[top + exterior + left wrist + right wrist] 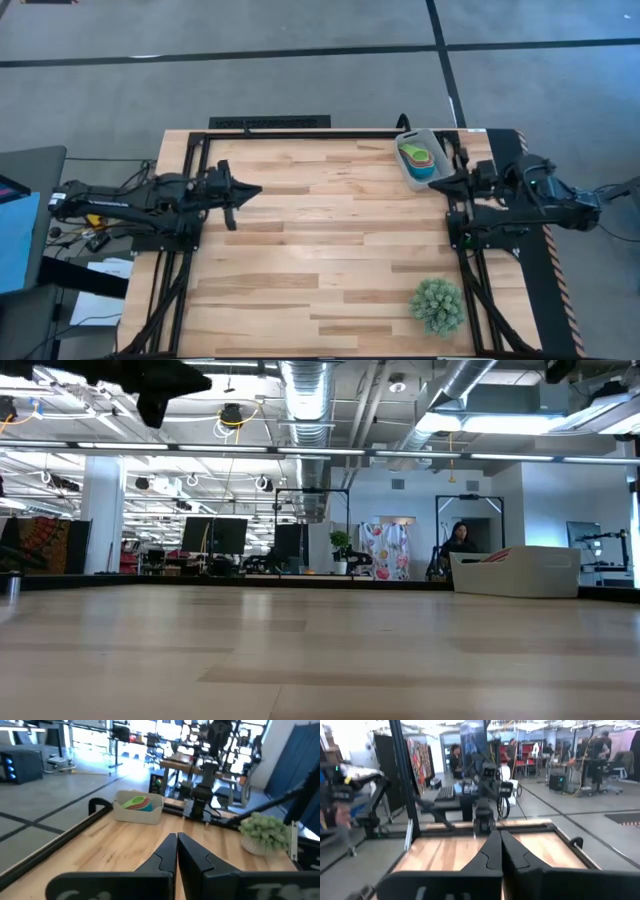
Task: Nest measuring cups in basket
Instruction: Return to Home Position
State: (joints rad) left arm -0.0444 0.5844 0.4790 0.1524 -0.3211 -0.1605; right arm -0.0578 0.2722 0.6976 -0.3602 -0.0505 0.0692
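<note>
High view first: the nested plastic measuring cups (pixel 420 158), green on top with orange and blue rims showing under it, sit inside the small pale grey rectangular plastic basket (pixel 440 148). The basket rests on the light wooden-plank bench (pixel 320 250), near its right edge and just in front of the black frame rail along one end.

My right arm (pixel 530 190) is raised high along the bench's right side, and my right jaws point inward, near the basket's end but not touching it. In the right wrist view the two dark fingers (pixel 512 854) are pressed together and grip nothing.

My left arm (pixel 150 197) lies along the opposite side, well apart from the basket. My left jaws are also closed on nothing, the fingers (pixel 162 855) meeting at their tips and aimed across the bare planks.

A spiky green ball-shaped plant (pixel 437 305) stands on the bench at the right, well apart from the basket.
</note>
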